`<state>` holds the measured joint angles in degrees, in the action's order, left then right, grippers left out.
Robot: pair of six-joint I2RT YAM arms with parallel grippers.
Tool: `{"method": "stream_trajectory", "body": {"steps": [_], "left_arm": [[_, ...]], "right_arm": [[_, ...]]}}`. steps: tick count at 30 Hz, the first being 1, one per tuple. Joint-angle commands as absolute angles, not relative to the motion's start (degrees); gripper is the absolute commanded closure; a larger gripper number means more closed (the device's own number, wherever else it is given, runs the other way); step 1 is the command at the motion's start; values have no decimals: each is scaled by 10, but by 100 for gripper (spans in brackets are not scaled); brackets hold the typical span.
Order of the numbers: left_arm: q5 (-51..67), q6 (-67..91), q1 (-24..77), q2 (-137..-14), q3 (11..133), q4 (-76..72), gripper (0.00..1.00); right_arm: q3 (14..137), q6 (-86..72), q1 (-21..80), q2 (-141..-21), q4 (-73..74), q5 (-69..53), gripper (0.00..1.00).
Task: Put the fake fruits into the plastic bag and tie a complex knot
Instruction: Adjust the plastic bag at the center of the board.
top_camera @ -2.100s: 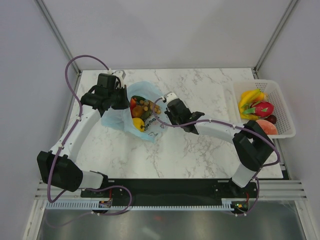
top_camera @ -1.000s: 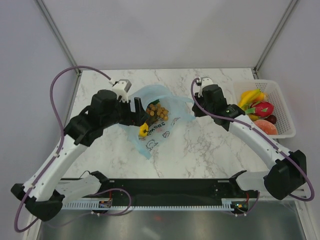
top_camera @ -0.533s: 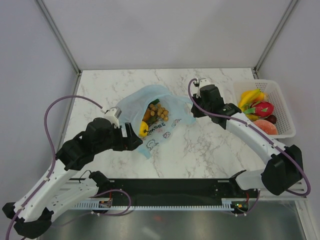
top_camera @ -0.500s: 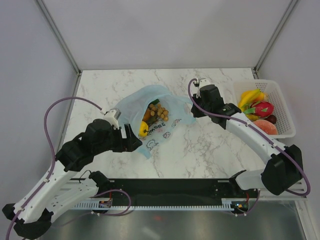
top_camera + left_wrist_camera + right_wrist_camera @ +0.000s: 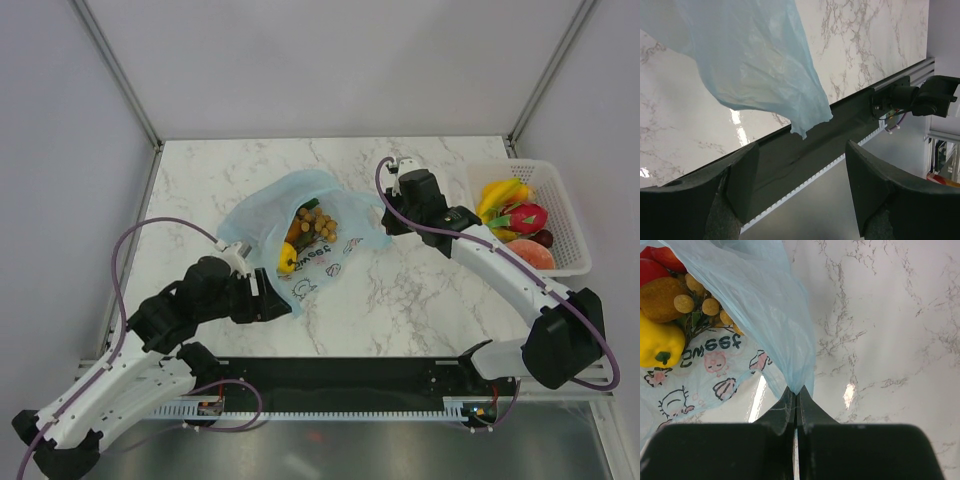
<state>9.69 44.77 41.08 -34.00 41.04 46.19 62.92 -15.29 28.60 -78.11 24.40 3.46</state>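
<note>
The right gripper [image 5: 796, 399] has its two black fingers pressed flat together, and a fold of the thin translucent light-blue plastic bag [image 5: 755, 285] is pinched between their tips. From that pinch the film fans up and to the left of the wrist view. Inside it lie a yellow toy pepper [image 5: 657, 345], a tan round cluster [image 5: 705, 302] and red and brown pieces. From above, this gripper [image 5: 385, 220] holds the bag's right-hand edge, and the bag [image 5: 260, 205] lies slack on the white marble table [image 5: 420, 290], left of centre.

The left gripper [image 5: 800, 150] stands wide apart with nothing between its fingers. The bag's [image 5: 755, 60] loose lower corner hangs just ahead of the gap without touching either finger. From above, this gripper [image 5: 272, 298] sits at the bag's near-left corner, close to the black rail [image 5: 350, 375] along the table's near edge.

A broad stretch of marble separates the bag from the white mesh plastic basket [image 5: 570, 215] at the right edge. The basket holds yellow bananas [image 5: 500, 192], a pink-red dragon fruit [image 5: 527, 216], a dark ball [image 5: 544, 238] and an orange-red slice [image 5: 535, 255]. More marble shows beyond the bag towards the far edge.
</note>
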Motion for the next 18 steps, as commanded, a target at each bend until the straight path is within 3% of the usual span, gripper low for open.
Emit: {"method": "stream_trajectory", "body": {"steps": [1,13,14,18], "left_arm": [[108,483,422,-333,389,386,25],[34,483,440,-381,340,205,42],[32,482,441,-391,337,198,57],[31,475,442,-409,343,183,88]], "right_arm": [[633,-161,283,-780,229,39,100],[640,-160,283,-780,230,23,100],[641,-160,283,-779,229,22,100],[647,-156,283,-774,239,25,100]]}}
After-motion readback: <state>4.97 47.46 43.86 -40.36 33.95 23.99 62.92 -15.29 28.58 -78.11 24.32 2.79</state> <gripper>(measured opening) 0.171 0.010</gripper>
